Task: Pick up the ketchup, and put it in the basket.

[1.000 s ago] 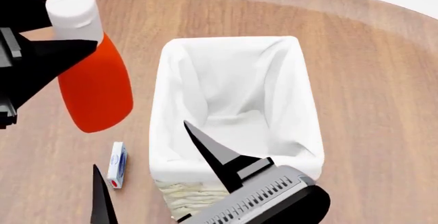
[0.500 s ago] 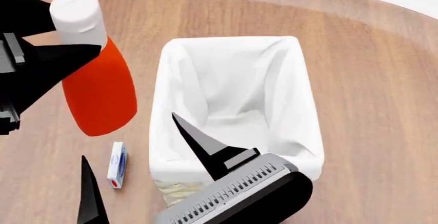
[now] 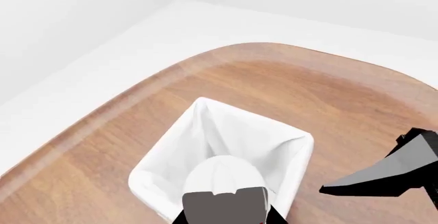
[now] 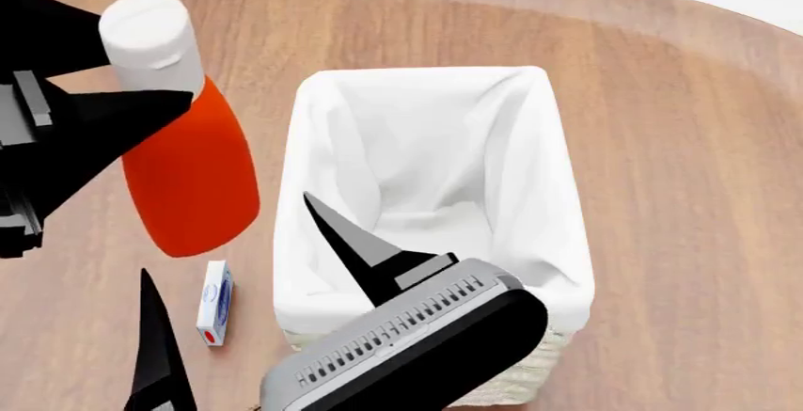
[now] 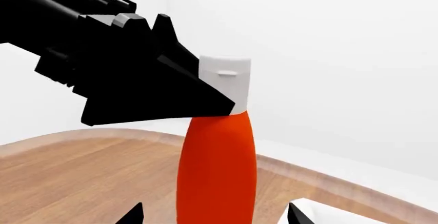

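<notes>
Holding the ketchup [image 4: 188, 171] aloft at upper left, beside the basket [image 4: 552, 148] rim, my left gripper [image 4: 107, 77] clenches only its neck; right gripper [image 4: 232, 275] spread idle; risk: releasing early drops it outside.

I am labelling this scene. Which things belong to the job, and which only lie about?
Job:
- ketchup, held by the left gripper
- basket

Lying about:
- small white box on the table
</notes>
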You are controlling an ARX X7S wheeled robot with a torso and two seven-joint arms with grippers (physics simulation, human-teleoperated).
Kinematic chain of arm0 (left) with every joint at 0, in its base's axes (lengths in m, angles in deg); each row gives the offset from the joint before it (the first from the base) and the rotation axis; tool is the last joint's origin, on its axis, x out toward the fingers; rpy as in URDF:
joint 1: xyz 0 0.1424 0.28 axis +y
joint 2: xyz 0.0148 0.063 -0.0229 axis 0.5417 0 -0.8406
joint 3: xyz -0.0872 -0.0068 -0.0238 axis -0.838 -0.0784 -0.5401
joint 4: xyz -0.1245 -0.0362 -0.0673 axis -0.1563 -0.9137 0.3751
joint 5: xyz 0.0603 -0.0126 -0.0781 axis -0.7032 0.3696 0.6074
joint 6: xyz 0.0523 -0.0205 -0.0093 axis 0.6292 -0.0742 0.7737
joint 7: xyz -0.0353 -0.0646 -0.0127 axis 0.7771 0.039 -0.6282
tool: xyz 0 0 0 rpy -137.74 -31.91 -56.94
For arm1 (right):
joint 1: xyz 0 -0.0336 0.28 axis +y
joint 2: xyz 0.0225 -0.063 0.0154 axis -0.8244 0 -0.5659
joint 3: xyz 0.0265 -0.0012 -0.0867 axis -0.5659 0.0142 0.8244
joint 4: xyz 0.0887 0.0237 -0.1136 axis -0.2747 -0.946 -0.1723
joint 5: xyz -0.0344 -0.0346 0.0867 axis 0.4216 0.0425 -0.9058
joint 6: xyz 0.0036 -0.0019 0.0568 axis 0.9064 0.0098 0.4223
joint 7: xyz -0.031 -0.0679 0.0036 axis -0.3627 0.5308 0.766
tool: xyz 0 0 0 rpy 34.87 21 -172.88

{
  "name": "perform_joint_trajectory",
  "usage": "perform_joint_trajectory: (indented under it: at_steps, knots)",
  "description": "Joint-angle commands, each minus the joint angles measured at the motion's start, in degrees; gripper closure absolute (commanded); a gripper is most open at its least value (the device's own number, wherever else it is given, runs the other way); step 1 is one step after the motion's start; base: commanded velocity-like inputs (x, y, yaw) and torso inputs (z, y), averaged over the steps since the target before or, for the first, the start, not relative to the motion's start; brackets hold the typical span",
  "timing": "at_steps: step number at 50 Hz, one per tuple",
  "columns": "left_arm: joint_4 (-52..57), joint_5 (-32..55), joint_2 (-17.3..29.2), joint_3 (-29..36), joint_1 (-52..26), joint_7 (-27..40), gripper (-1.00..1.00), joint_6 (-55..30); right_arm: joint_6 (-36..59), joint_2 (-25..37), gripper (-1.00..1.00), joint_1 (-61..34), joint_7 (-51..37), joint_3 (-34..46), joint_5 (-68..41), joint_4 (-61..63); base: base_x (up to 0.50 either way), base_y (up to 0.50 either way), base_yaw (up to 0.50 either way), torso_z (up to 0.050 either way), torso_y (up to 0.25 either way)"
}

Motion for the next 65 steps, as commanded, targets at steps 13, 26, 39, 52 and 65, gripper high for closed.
perform_joint_trajectory:
  at_steps: [13, 26, 39, 52, 65]
  knots:
    - [0.42, 0.55, 0.61, -0.15, 0.32, 0.44, 1.00, 0.80, 0.13, -1.78, -1.00, -1.40, 1.55, -0.28, -0.17, -3.25, 0.00, 0.00, 0.00, 0.000, 0.001]
    - [0.81, 1.65, 0.75, -0.33, 0.35, 1.13, 1.00, 0.87, 0.01, -2.92, -1.00, -1.66, 2.25, -0.14, 0.18, -4.76, 0.00, 0.00, 0.00, 0.000, 0.001]
    - [1.01, 1.58, 1.00, -0.04, 0.64, 0.87, 1.00, 1.36, -0.10, -4.02, -1.00, -2.04, 3.02, -0.15, 0.09, -6.31, 0.00, 0.00, 0.00, 0.000, 0.000]
    - [1.19, 1.68, 1.28, 0.11, 0.75, 0.81, 1.00, 1.72, -0.27, -5.10, -1.00, -2.31, 4.03, -0.01, 0.37, -8.27, 0.00, 0.00, 0.00, 0.001, 0.001]
    - [1.25, 2.29, 1.48, 0.03, 0.55, 1.05, 1.00, 1.87, 0.09, -6.40, -1.00, -3.48, 5.15, -0.05, 0.23, -10.29, 0.00, 0.00, 0.00, 0.000, 0.000]
